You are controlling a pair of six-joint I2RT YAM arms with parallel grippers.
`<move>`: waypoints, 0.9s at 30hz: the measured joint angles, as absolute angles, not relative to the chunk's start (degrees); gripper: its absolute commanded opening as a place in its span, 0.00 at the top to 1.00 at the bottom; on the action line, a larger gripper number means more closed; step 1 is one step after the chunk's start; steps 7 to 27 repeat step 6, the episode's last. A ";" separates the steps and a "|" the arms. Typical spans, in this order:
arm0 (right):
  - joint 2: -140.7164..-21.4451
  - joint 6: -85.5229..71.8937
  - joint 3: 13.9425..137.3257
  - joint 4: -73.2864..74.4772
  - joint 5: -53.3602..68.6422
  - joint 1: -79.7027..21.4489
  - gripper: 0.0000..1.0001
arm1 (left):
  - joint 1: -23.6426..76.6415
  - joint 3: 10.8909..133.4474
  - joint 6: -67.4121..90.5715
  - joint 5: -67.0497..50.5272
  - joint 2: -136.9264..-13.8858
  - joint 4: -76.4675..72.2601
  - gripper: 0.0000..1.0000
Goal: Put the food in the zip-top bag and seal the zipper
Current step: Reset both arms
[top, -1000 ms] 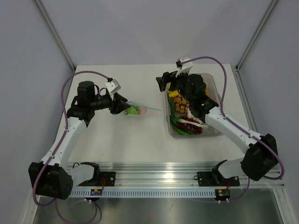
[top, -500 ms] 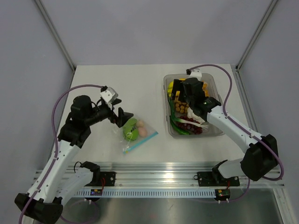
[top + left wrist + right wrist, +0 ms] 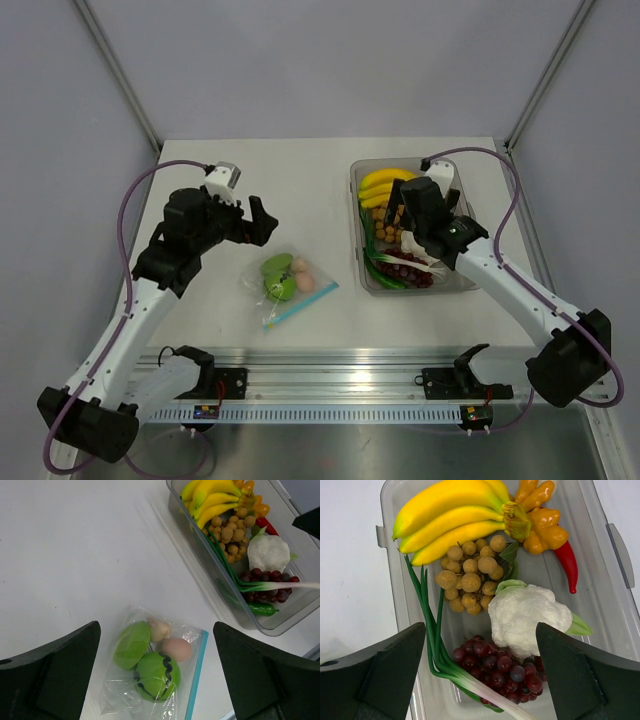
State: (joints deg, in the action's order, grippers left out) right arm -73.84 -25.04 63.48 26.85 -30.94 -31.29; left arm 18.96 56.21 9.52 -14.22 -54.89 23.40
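**Inspector:** Where is the zip-top bag (image 3: pixel 290 285)?

**Assistant:** Flat on the table (image 3: pixel 300 170), lower centre of the overhead view, to the left of the clear tub (image 3: pixel 362 280) and apart from it.

**Inspector:** Contents?

**Assistant:** A dark-striped green round piece (image 3: pixel 155 675), a paler green piece (image 3: pixel 131 644) touching it, a pink peach piece (image 3: pixel 176 649), and a small pale piece (image 3: pixel 160 628) I cannot identify. All four sit inside the clear plastic.

**Inspector:** The zipper?

**Assistant:** The light-blue strip (image 3: pixel 196 675) runs along the bag's right edge in the left wrist view. I cannot tell whether it is pressed shut.

**Inspector:** Left gripper?

**Assistant:** The left gripper (image 3: pixel 260 222) sits up and to the left of the bag in the overhead view, not touching it. Its jaws stand wide with nothing between them.

**Inspector:** Right gripper?

**Assistant:** The right gripper (image 3: pixel 480 626) hangs over the tub at right of centre in the overhead view, jaws spread wide and holding nothing.

**Inspector:** What is in the tub?

**Assistant:** Bananas (image 3: pixel 450 510) at the top of the right wrist view, a cluster of brown balls (image 3: pixel 470 575) below them, a cauliflower (image 3: pixel 527 615) to the right, dark grapes (image 3: pixel 500 670) at the bottom, a green onion (image 3: pixel 432 630) along the left wall, and a red chili (image 3: pixel 567 562) at upper right.
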 measured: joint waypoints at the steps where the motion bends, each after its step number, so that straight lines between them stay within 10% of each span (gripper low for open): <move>1: -73.17 -25.26 63.16 26.94 -31.20 -31.29 0.01 | 18.96 56.18 10.13 -13.34 -54.65 23.27 0.01; 27: -70.06 -25.56 60.45 26.85 -32.51 -31.29 0.00 | 18.96 55.59 11.77 -9.93 -53.17 22.15 0.01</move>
